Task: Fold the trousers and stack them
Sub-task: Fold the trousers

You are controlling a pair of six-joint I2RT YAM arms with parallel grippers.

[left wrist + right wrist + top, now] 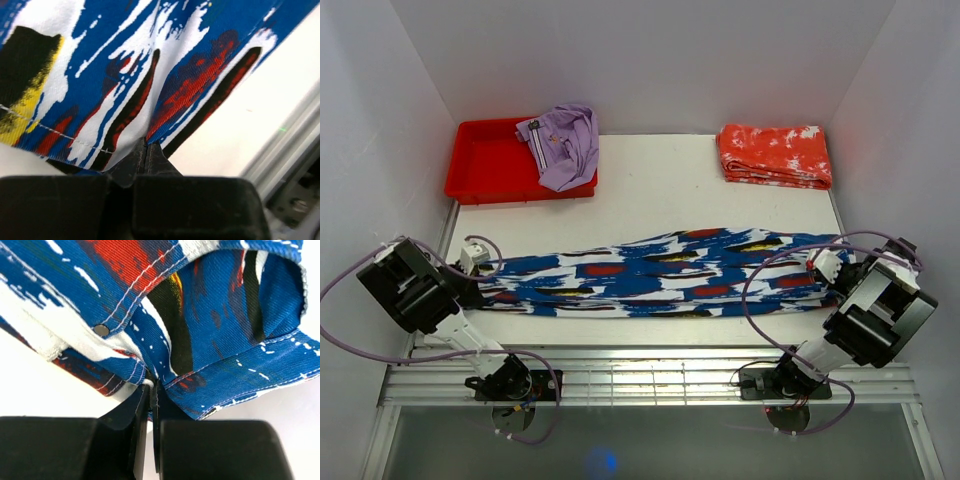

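Surface (pixel 650 190): white, walled on three sides; it carries everything below.
Trousers (pixel 660 272): laid out as one long flat band across the near half of the surface, running left to right from one arm to the other. The print is blue, white and black with red and yellow patches. The legs appear to lie together, though the overhead view does not settle it.
Red tray (pixel 480 165): far left corner, well apart from the trousers.
Orange-red garment (pixel 775 155): folded, far right corner; a likely stacking spot, as a judgement only.
Lilac garment (pixel 565 145): crumpled, draped over the tray's right edge.
Left tool (pixel 146 145): jaws pressed together on a pinch of cloth at the band's left end, beside a stitched hem line.
Right tool (pixel 151 390): jaws closed on a thin fold of cloth at the right end, where heavier seams suggest the waist.
Metal stud (pixel 101 330): sits on a seam just above the right pinch.
Step in hand: both ends gripped, cloth flat on the surface; the crosswise fold is not yet made.
Next move calls for: raising one end and carrying it over onto the other, edges matched. The cloth is thin and may sag or slip, so a slow, even lift seems wise.
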